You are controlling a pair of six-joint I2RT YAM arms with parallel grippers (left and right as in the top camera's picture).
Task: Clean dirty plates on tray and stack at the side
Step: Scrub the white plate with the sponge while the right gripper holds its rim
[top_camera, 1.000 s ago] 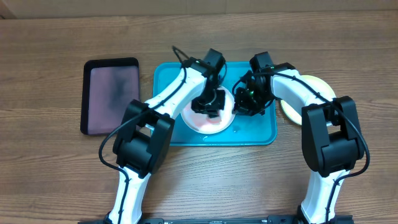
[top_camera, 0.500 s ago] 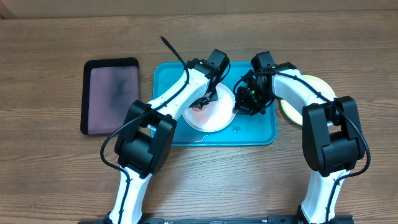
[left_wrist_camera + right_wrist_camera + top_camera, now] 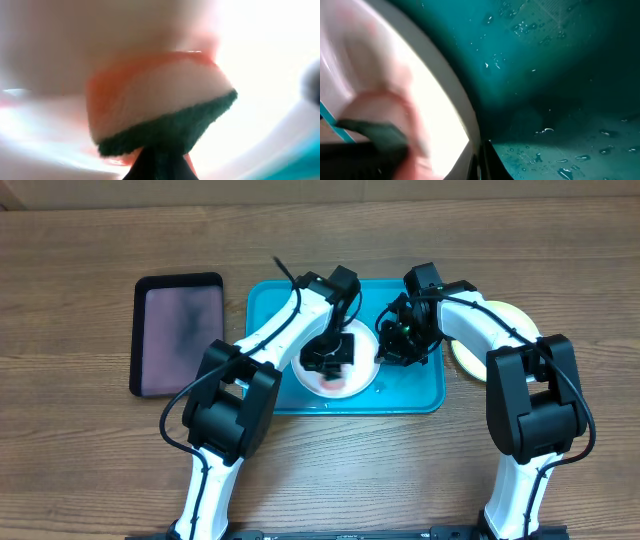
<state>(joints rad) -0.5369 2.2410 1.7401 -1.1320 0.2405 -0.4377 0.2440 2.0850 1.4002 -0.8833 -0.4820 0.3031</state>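
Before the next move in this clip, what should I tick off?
1. Sponge held: ok, left gripper is shut on it.
2. Sponge on white plate: ok, pressed against it.
3. White plate steadied: ok, right gripper is shut on its right rim.
4. White plate clean: not ok, a red smear shows.
5. Stacking spot: ok, yellow-green plate lies right of the tray, off it.
6. White plate's underside: cannot tell.

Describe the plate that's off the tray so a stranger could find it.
Find the big turquoise tray mid-table. Just past its right edge, partly under the right arm, lies a pale yellow-green plate. Unlike the white plate, it rests on bare wood, outside the tray.
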